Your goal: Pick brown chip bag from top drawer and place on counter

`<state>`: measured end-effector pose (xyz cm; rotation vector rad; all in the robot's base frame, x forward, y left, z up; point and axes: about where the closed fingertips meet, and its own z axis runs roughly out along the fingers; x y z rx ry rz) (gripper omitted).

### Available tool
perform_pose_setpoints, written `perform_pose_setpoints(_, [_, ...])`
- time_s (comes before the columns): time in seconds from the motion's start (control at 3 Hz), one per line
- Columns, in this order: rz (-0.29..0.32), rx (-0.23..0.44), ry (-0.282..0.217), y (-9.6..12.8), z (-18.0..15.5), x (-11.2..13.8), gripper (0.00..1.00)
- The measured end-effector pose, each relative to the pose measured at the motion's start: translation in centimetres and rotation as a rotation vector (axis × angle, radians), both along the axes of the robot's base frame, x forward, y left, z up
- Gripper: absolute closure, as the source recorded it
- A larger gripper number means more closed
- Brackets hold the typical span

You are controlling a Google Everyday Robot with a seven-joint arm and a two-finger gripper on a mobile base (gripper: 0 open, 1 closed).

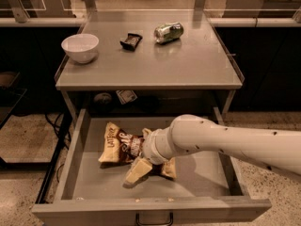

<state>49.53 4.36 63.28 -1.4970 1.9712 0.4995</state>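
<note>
The brown chip bag (pixel 117 146) lies crumpled on the floor of the open top drawer (pixel 202 175), left of the middle. My gripper (pixel 153 171) comes in from the right on a white arm and hangs low over the bag's right end. Its two tan fingers (pixel 136 172) are spread apart, pointing down toward the drawer floor, with the bag's middle between them. I cannot tell whether they touch the bag. The counter (pixel 155 67) is the grey tabletop above the drawer.
On the counter stand a white bowl (pixel 81 47) at the left, a small dark flat packet (pixel 130 40) and a shiny green can (pixel 169 32) on its side. The drawer handle (pixel 154 219) is at the bottom. Pale glass-railed counters lie behind.
</note>
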Motion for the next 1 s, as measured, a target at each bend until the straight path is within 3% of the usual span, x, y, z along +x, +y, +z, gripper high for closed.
perform_pose_setpoints(0.33, [-0.006, -0.003, -0.007, -0.01, -0.19, 0.24, 0.00])
perform_pose_setpoints(1.0, [-0.006, -0.003, -0.007, 0.00, -0.19, 0.23, 0.42])
